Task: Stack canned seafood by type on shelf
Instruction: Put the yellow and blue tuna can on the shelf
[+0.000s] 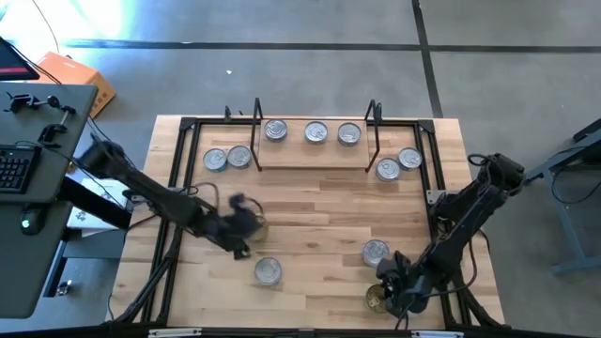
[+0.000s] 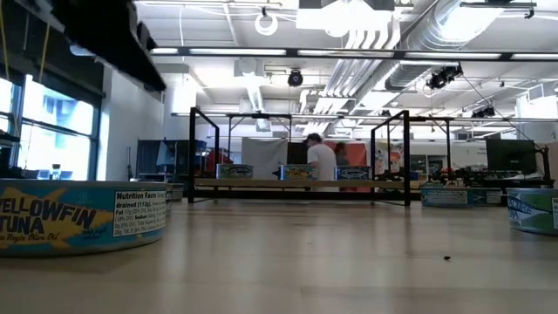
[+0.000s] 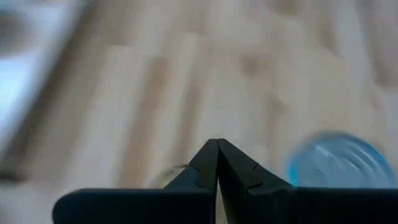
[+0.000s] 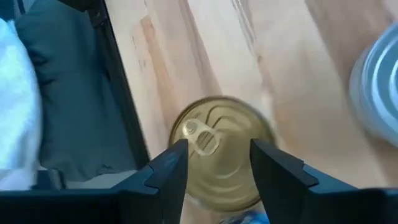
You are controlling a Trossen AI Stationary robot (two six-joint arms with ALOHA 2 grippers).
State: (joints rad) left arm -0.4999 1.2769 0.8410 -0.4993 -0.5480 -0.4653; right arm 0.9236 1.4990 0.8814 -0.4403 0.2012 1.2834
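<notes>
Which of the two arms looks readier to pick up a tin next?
The right, I'd say. The right gripper has its dark fingers open on either side of the round gold-lidded metal tin near the wooden tabletop's front right corner. The left gripper is shut, over another gold-lidded tin.

Off the counter [image 1: 310,211] there's an orange box [image 1: 80,80] on the grey floor, a dark desk with a keyboard [image 1: 11,169], and a person in a white top [image 2: 321,161] way back in the room.
</notes>
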